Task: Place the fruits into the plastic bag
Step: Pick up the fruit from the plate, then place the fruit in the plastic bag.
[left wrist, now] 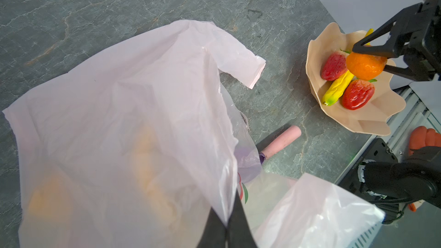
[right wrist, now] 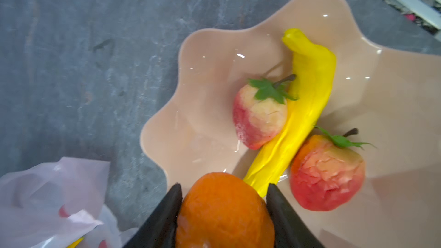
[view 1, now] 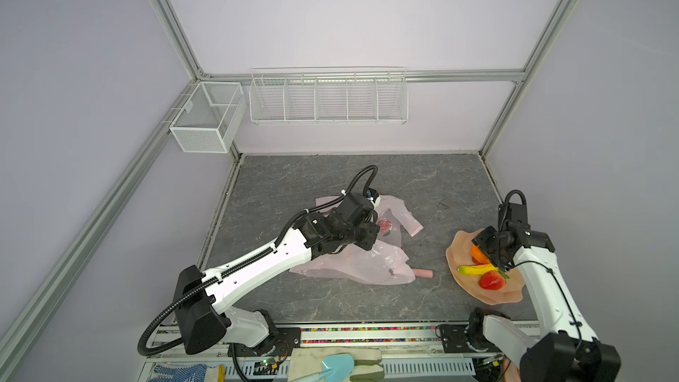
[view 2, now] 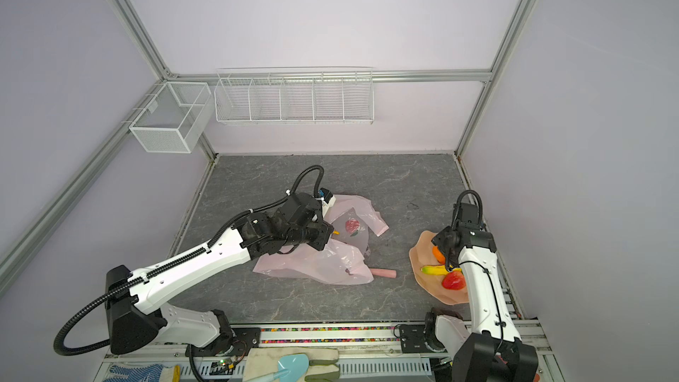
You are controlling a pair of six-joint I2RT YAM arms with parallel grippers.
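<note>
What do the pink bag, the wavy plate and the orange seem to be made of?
Pink bag: thin plastic film, translucent, creased, shapes showing through.
Wavy plate: glazed ceramic or hard plastic, unclear; glossy highlights.
Orange: likely moulded foam or rubber; matte, wrinkled skin.

Fruits lie on the plate, right of the plastic bag.

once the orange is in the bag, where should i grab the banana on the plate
Pinch the banana across its bare curved end, from above; the paler strawberry and the redder strawberry crowd the rest, one on each side.
</note>
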